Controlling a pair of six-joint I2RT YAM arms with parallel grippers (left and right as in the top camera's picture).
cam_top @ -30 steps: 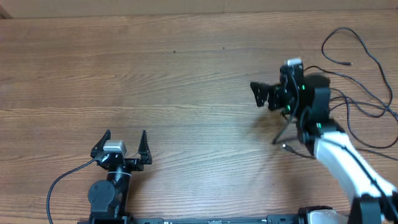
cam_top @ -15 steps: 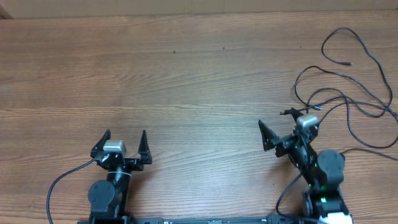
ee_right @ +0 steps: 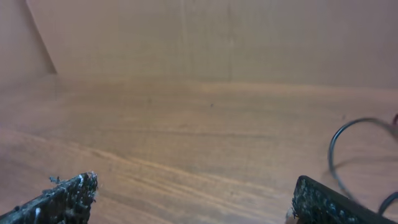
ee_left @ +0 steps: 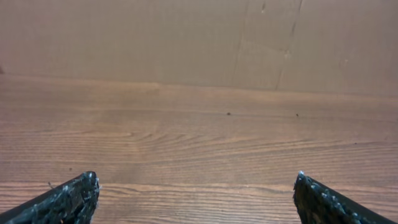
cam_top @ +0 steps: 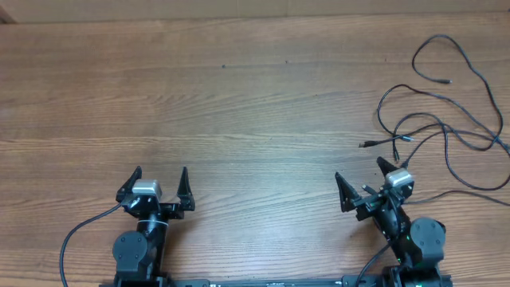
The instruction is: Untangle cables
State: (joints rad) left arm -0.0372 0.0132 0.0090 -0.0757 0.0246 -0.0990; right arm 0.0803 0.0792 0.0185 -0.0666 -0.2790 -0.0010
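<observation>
The thin black cables point(cam_top: 446, 127) lie in loose crossing loops on the wooden table at the far right, with small plugs near the middle right point(cam_top: 368, 144) and at the top right point(cam_top: 446, 81). My right gripper point(cam_top: 361, 169) is open and empty at the front right, just in front of the cables and not touching them. One loop of cable point(ee_right: 351, 146) shows at the right edge of the right wrist view. My left gripper point(cam_top: 159, 171) is open and empty at the front left, far from the cables.
The wooden table point(cam_top: 239, 104) stretches bare across the left and middle. A thicker black arm cable point(cam_top: 80, 231) curves at the front left by the left arm's base. A brown wall point(ee_left: 186, 37) stands behind the table's far edge.
My right arm has pulled back from the cables toward the front edge and has let them lie. The cables at the right have not moved. The left arm has not moved.
</observation>
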